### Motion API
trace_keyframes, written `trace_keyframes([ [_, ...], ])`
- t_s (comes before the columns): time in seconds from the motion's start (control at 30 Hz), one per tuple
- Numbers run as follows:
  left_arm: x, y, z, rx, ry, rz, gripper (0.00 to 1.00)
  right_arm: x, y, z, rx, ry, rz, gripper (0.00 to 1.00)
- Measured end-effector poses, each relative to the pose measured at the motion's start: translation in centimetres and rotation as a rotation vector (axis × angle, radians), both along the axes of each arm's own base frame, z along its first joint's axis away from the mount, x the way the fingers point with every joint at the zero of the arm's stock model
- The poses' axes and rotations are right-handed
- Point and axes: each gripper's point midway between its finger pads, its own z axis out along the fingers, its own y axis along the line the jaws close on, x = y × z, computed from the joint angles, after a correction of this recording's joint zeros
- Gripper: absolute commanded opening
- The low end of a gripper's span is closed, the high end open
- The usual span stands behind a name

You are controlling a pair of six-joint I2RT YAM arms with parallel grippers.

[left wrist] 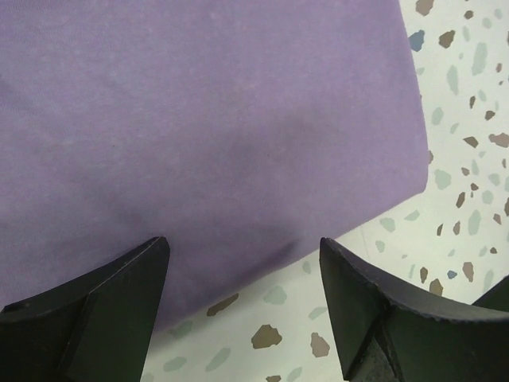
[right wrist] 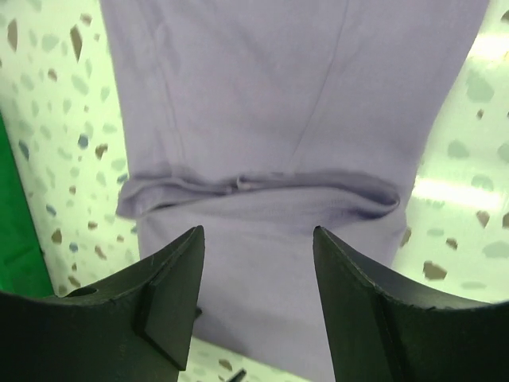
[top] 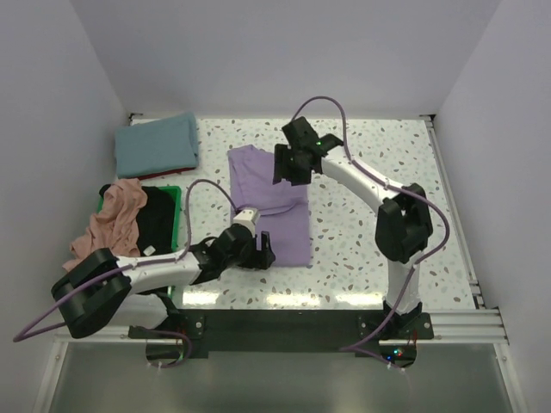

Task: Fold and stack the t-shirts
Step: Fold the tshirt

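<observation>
A lavender purple t-shirt (top: pixel 280 202) lies partly folded as a long strip on the speckled table. My left gripper (top: pixel 265 251) is open and empty at the strip's near left edge; its wrist view shows the purple cloth (left wrist: pixel 207 127) just ahead of the fingers (left wrist: pixel 111 302). My right gripper (top: pixel 291 169) is open and empty above the far part of the shirt, whose crosswise fold (right wrist: pixel 254 187) shows in its wrist view. A folded teal blue t-shirt (top: pixel 157 144) lies at the back left. A salmon pink t-shirt (top: pixel 112 219) and a black t-shirt (top: pixel 157 222) lie in the bin.
A green plastic bin (top: pixel 176 191) stands at the left edge of the table and its wall (right wrist: pixel 16 231) shows at the left of the right wrist view. White walls close the back and sides. A metal rail runs along the table's right edge (top: pixel 456 224).
</observation>
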Motion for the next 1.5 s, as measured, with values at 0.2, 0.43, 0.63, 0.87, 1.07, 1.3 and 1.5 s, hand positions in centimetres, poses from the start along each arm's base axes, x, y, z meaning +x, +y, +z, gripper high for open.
trace_keyframes([
  [0.2,-0.4,0.2,0.4,0.082,0.020,-0.007,0.82,-5.3,2.0,-1.5,-0.006,0.054,0.098,0.61],
  [0.43,-1.2,-0.9,0.3,0.094,0.003,-0.066,0.82,-9.2,4.7,-5.1,-0.028,0.138,0.177,0.60],
  [0.63,-2.0,-2.5,-0.3,0.065,-0.033,-0.126,0.82,-8.9,4.8,-8.3,-0.064,0.186,0.170,0.60],
  [0.87,-2.5,-4.3,-0.4,0.028,-0.074,-0.164,0.82,-8.2,4.8,-10.1,-0.095,0.214,0.159,0.60],
  [1.07,-3.1,-4.8,-0.5,0.029,-0.087,-0.173,0.82,-6.5,5.4,-9.1,-0.102,0.163,0.145,0.60],
  [1.3,-4.4,-5.0,-0.5,0.014,-0.089,-0.181,0.82,-4.2,5.2,-9.7,-0.130,0.141,0.114,0.61],
  [1.5,-5.1,-4.9,-0.4,0.015,-0.077,-0.176,0.82,-1.7,4.9,-8.3,-0.122,0.107,0.092,0.61],
])
